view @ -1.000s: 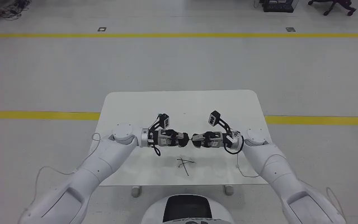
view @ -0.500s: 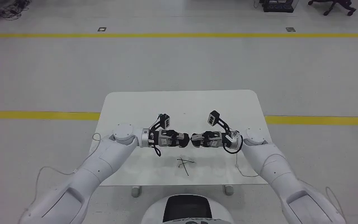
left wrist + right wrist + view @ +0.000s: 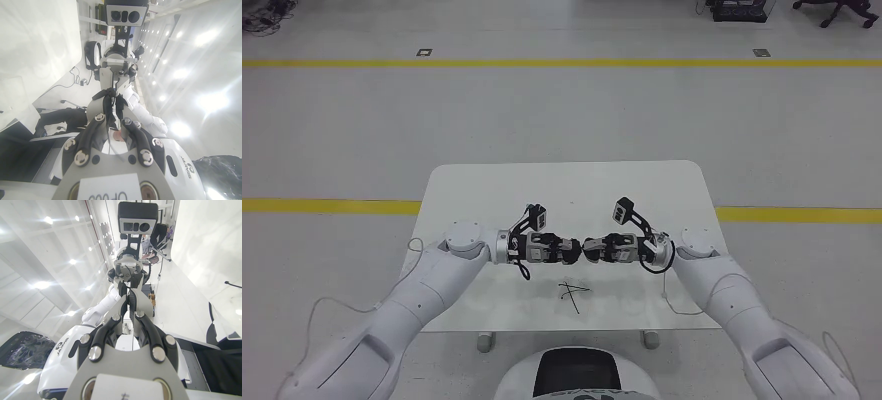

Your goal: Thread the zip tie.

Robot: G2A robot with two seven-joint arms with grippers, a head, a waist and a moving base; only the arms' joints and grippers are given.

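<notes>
Left tool [image 3: 572, 250] is pinched narrow on a thin black strand, probably the zip tie [image 3: 107, 123], up above the counter [image 3: 562, 190]. Right tool [image 3: 594, 249] is narrow too, tip to tip with it. Can't tell if the tail's through the head, so I'd guess mid-threading. Black strips [image 3: 573, 291] lie on the counter below.

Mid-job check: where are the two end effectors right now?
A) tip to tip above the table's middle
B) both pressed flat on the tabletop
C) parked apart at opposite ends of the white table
A: in the top view the left end effector and right end effector meet tip to tip above the white rounded table, the left one closed on a thin black zip tie.
</notes>
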